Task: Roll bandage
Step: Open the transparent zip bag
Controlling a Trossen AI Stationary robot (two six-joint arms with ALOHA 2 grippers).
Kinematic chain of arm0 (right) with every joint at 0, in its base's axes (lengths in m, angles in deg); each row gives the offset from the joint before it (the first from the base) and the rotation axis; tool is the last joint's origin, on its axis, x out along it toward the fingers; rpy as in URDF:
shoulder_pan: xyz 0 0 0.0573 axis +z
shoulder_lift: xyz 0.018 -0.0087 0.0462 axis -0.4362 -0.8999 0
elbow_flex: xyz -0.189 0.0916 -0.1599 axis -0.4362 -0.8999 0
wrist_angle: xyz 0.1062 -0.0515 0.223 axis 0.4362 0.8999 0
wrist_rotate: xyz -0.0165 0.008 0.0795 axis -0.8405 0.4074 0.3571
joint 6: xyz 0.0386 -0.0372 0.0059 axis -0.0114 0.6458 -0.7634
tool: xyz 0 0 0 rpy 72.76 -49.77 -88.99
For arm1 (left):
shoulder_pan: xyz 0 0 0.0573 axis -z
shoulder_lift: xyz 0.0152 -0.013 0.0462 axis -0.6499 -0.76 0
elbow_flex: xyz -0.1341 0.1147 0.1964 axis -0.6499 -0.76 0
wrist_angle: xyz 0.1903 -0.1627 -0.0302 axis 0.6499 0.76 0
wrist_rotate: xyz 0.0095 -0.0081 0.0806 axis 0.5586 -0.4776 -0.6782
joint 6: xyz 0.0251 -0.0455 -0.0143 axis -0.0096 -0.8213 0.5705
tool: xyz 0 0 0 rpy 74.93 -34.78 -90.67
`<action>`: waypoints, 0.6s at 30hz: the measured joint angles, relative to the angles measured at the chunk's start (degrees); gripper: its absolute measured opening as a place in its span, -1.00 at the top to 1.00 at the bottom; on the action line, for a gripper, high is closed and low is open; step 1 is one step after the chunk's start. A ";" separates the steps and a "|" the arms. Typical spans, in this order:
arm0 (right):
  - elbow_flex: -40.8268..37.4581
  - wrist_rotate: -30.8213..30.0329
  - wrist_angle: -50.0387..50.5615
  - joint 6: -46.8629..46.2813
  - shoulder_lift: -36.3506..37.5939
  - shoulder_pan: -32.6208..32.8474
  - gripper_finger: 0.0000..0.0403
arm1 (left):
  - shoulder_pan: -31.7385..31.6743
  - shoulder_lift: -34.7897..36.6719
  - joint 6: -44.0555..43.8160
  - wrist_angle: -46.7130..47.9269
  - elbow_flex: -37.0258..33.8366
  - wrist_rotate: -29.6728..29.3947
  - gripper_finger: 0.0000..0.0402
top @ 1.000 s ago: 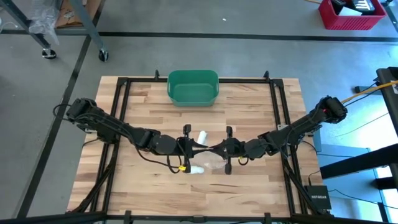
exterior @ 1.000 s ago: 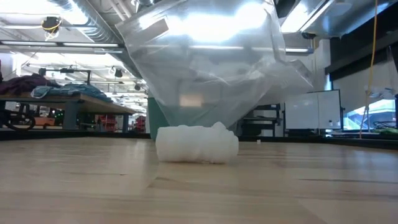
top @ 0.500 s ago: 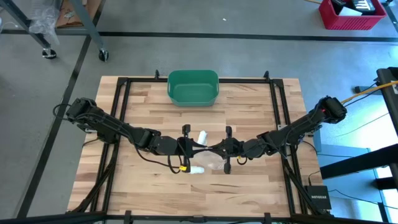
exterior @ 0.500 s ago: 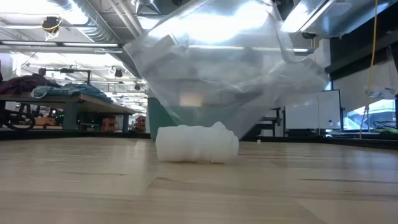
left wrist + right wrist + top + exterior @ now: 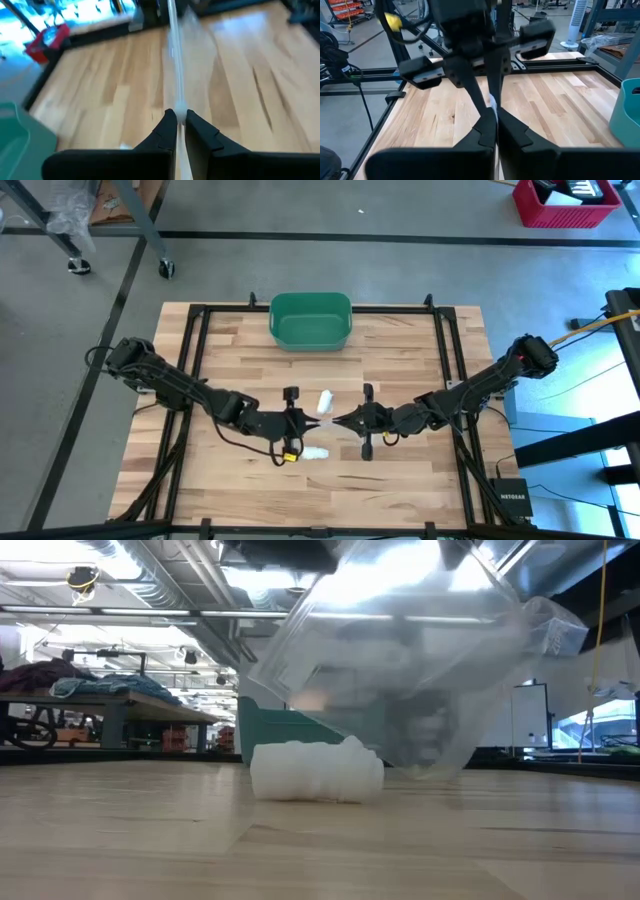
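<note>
A clear plastic bag (image 5: pixel 420 670) hangs above the middle of the table, between my two grippers. My left gripper (image 5: pixel 320 421) and my right gripper (image 5: pixel 341 421) face each other tip to tip, each shut on the bag's top. One white bandage roll (image 5: pixel 316 451) lies on its side on the wood, near of the grippers, and shows in the low view as a bandage roll (image 5: pixel 316 772) below the bag. A second white roll (image 5: pixel 324 400) shows just far of the grippers; whether it is inside the bag I cannot tell. My left gripper pinches the bag's thin upper edge (image 5: pixel 176 102) between its two fingers, coming from the table's left and slanting down. The plastic runs on from the fingertips as a taut strip toward the other gripper. The bag hangs clear of the table. My right gripper pinches the bag's upper edge (image 5: pixel 491 102) between its two fingers, coming nearly level from the table's right. The bag hangs below the fingers, tilted and clear of the wood.
A green bin (image 5: pixel 311 320) stands at the far middle of the table. A black metal frame (image 5: pixel 200 315) runs around the wooden top. Bare wood lies to the near left and near right of the grippers.
My left gripper has tipped downward and sunk a little, drawing back toward the table's left. The bag has swung and tilted: in the low view its body has shifted to the right and its bottom has moved to the right of the roll. The roll on the table has stayed put.
</note>
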 joint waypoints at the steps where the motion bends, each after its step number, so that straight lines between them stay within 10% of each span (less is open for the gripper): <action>1: 0.00 0.00 -0.01 0.01 0.02 0.00 0.95 | 0.18 -0.01 -0.78 1.81 -0.01 -0.01 0.93; 18: 0.02 -0.09 -0.43 0.10 0.15 0.00 0.95 | 1.81 -0.12 -13.73 24.17 -0.12 0.47 0.90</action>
